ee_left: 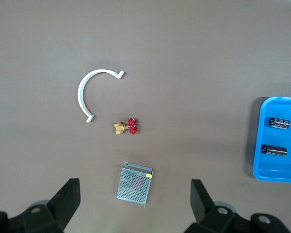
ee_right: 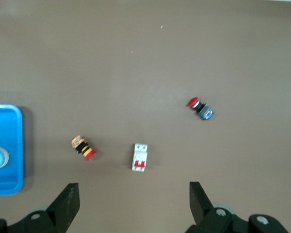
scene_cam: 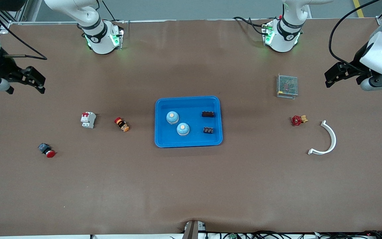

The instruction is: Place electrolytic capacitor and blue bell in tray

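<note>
Apparently no writing is legible — tray holds bells, capacitors.

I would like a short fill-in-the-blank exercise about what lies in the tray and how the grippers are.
1. The tray holds ___ blue bells.
2. The two black capacitors lie ___ the tray.
3. The left gripper and the right gripper are both ___.

Missing words: two; in; open
</note>
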Action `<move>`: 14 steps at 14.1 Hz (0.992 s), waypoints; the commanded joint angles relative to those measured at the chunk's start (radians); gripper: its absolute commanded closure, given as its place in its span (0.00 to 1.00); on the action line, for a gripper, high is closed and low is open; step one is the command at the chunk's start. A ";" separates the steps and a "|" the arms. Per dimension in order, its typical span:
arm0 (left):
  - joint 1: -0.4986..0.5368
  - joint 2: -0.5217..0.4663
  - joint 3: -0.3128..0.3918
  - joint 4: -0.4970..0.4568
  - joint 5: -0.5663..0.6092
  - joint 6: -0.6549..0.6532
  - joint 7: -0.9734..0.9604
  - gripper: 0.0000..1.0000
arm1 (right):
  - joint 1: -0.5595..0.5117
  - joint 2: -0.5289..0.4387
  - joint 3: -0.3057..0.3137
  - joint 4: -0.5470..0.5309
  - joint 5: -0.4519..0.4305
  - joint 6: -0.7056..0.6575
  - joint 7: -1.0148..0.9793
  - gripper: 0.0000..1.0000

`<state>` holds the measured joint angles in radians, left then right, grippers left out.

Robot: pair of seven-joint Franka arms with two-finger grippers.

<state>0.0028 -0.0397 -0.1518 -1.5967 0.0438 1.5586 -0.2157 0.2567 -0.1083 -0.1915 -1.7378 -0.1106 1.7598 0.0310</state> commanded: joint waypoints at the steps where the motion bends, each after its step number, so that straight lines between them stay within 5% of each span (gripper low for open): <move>1: 0.003 0.000 -0.003 0.012 -0.002 -0.014 0.006 0.00 | -0.059 0.126 0.004 0.162 0.020 -0.017 -0.078 0.00; 5: 0.003 0.004 -0.003 0.012 -0.001 -0.014 0.004 0.00 | -0.147 0.229 0.004 0.348 0.104 -0.146 -0.106 0.00; 8: 0.005 0.004 -0.003 0.014 -0.001 -0.014 0.006 0.00 | -0.197 0.223 0.003 0.330 0.106 -0.236 -0.293 0.00; 14: 0.006 -0.003 0.005 0.011 0.001 -0.015 0.016 0.00 | -0.191 0.217 0.007 0.293 0.108 -0.237 -0.159 0.00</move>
<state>0.0047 -0.0386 -0.1491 -1.5967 0.0438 1.5586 -0.2156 0.0660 0.1092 -0.1939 -1.4541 -0.0161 1.5260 -0.2123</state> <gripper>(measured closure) 0.000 0.000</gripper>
